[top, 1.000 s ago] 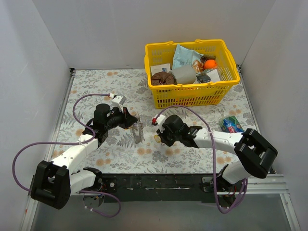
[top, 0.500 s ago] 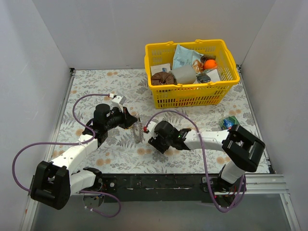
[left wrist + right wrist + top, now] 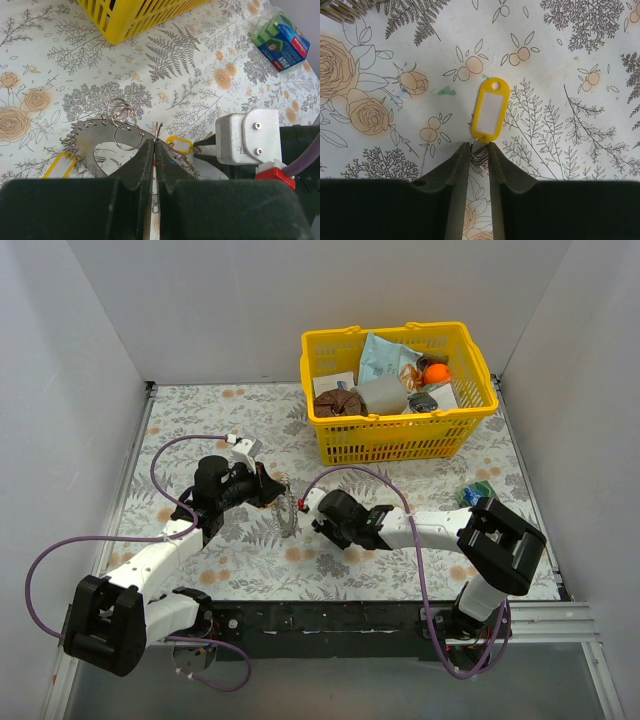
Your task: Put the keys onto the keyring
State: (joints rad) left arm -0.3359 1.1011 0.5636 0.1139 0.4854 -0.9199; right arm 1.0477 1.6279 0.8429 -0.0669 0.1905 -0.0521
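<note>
The keyring (image 3: pixel 87 137), a flat silver band edged with small wire rings, stands on edge at the table's centre (image 3: pixel 287 512). My left gripper (image 3: pixel 154 145) is shut on its rim and holds it up; in the top view this gripper (image 3: pixel 275 490) is at the ring's left. A key (image 3: pixel 479 156) with a yellow plastic tag (image 3: pixel 491 110) lies on the floral cloth. My right gripper (image 3: pixel 479 146) is closing on the key's metal head, with the tag sticking out beyond the fingertips. In the left wrist view the same tag (image 3: pixel 179 145) lies right beside the keyring's far edge.
A yellow basket (image 3: pixel 400 440) full of odds and ends stands at the back right. A green and blue box (image 3: pixel 480 498) lies at the right, also seen in the left wrist view (image 3: pixel 280 35). White walls close in three sides.
My right gripper has come down a little, opened, and closed in on the key with the yellow tag. The left arm and the keyring have not moved.
</note>
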